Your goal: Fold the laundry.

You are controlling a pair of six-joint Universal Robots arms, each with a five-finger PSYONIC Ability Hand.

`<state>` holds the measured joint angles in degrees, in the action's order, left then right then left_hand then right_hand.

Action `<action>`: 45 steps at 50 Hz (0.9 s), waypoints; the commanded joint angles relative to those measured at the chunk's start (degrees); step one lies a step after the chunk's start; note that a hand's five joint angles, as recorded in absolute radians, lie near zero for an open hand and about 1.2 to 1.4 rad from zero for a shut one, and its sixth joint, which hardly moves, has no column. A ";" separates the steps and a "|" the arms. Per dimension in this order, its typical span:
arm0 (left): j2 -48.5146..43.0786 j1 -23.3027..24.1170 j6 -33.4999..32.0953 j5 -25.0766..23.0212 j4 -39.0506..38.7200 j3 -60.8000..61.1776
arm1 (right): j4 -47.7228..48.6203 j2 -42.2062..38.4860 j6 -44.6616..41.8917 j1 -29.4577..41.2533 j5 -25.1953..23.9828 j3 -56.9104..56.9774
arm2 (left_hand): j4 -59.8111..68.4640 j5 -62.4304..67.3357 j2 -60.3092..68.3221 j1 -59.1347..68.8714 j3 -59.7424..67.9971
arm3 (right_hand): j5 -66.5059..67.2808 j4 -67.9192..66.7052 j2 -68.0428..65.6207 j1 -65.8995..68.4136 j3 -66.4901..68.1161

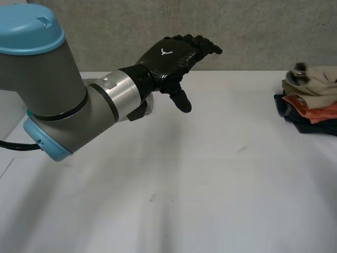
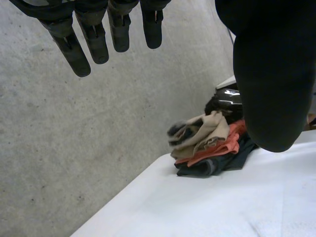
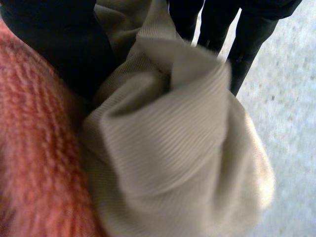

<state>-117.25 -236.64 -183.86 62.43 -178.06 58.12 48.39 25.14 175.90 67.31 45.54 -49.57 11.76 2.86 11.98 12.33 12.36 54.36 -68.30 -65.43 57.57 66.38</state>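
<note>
Evidently stacking: right robot hand pinches the beige garment, left robot hand hangs open, empty; next, let go of it on the pile.

I log the left arm: fat grey barrel joint, light-blue caps, polished silver wrist collar. Left hand: black, carbon-weave shell, small white mark on its back, rounded matte fingertips. Right hand: same black, thick smooth thumb.

A white desk, matte with a few faint marks, runs to a rough grey concrete wall standing along its far edge. The light is soft and even.
</note>
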 commanded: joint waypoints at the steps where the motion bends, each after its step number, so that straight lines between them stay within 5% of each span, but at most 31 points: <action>1: -0.09 0.30 -0.01 0.06 0.00 0.24 | -0.05 0.61 2.96 -3.68 -4.84 -0.97 | 3.67 2.57 3.45 3.10 3.07 | 15.64 -11.70 -14.57 22.43 13.62; 3: 0.00 0.66 -0.01 0.06 0.00 0.07 | 0.13 2.28 3.66 -3.77 -5.11 -2.02 | 3.67 2.57 3.45 3.10 3.07 | 15.64 -11.70 -14.57 22.43 13.62; 4: 0.00 0.74 -0.01 0.06 0.00 0.07 | 0.13 3.24 3.66 -3.68 -4.93 -2.63 | 3.67 2.57 3.45 3.10 3.07 | 3.37 0.56 -2.31 10.17 1.35; 5: 0.09 0.74 -0.01 0.06 0.00 0.07 | 0.13 3.86 3.66 -3.68 -4.67 -3.07 | 3.67 2.57 3.45 3.10 3.07 | -15.90 19.83 16.96 -9.11 -17.92; 6: 0.09 0.74 -0.01 0.06 0.00 0.07 | -0.74 5.87 3.75 -3.68 -3.97 -4.47 | 3.67 2.57 3.45 3.10 3.07 | -54.36 58.30 55.43 -47.57 -56.38; 16: 0.70 2.41 -0.01 0.06 0.08 0.07 | -11.46 20.38 3.49 -3.86 4.65 -14.32 | 3.67 2.57 3.45 3.10 3.07 | -54.36 58.30 55.43 -47.57 -56.38; 24: 1.85 3.38 0.08 0.06 0.26 0.42 | -34.39 27.77 -5.20 -10.26 13.52 -16.26 | 3.50 2.41 3.29 2.93 2.90 | -54.36 58.30 55.43 -47.57 -56.38; 28: 2.54 3.99 0.08 0.06 0.26 0.42 | -42.75 31.11 -17.56 -13.43 23.86 -13.82 | 3.67 2.57 3.45 3.10 3.07 | -54.36 58.30 55.43 -47.57 -56.38; 33: 5.71 4.00 0.17 0.15 -0.09 0.16 | -39.17 34.54 -27.45 -11.86 34.96 -11.70 | 3.50 2.40 3.29 2.93 2.90 | -54.36 58.30 55.43 -47.57 -56.38; 38: 8.26 3.65 0.08 0.41 -0.18 -0.20 | -26.00 40.94 -24.21 -2.29 34.19 -15.11 | 3.50 2.41 3.29 2.93 2.90 | -54.36 58.30 55.43 -47.57 -56.38; 45: 11.60 0.14 -0.45 8.31 -0.18 -0.28 | -10.61 54.75 -15.24 9.31 24.00 -32.85 | 3.67 2.57 3.45 3.10 3.07 | -54.36 58.30 55.43 -47.57 -56.38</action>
<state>-108.10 -233.39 -183.80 64.47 -178.28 57.90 25.60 69.68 153.01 67.16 78.26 -68.95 11.76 2.86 11.98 12.33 12.36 2.76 -12.13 -11.93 12.85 11.82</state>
